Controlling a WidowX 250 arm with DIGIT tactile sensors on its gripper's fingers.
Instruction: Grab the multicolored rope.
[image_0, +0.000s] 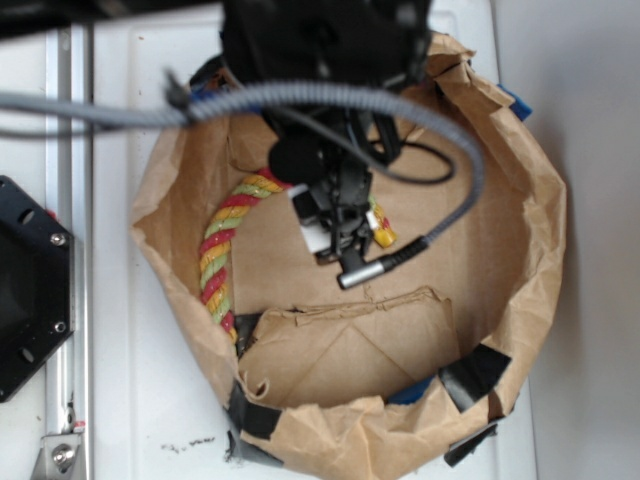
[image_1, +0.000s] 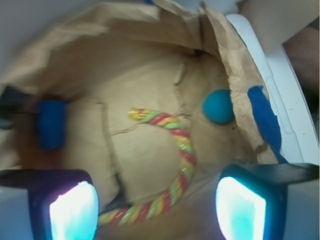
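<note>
The multicolored rope (image_0: 218, 262), twisted from red, yellow and green strands, lies in an arch on the floor of a brown paper container (image_0: 510, 300). In the wrist view the rope (image_1: 184, 150) curves down from the middle and passes between my fingers near the bottom edge. My gripper (image_0: 338, 232) hangs inside the container over the top of the arch, hiding the rope's middle in the exterior view. The gripper (image_1: 157, 210) is open, its two pads (image_1: 74, 212) wide apart and lit pale blue, with the rope below them and untouched.
A teal-blue ball (image_1: 218, 106) rests against the container's wall. Blue tape (image_1: 265, 120) and a blue patch (image_1: 51, 123) mark the crumpled walls. A grey braided cable (image_0: 330, 95) loops over the container. A black block (image_0: 25, 290) stands at the left.
</note>
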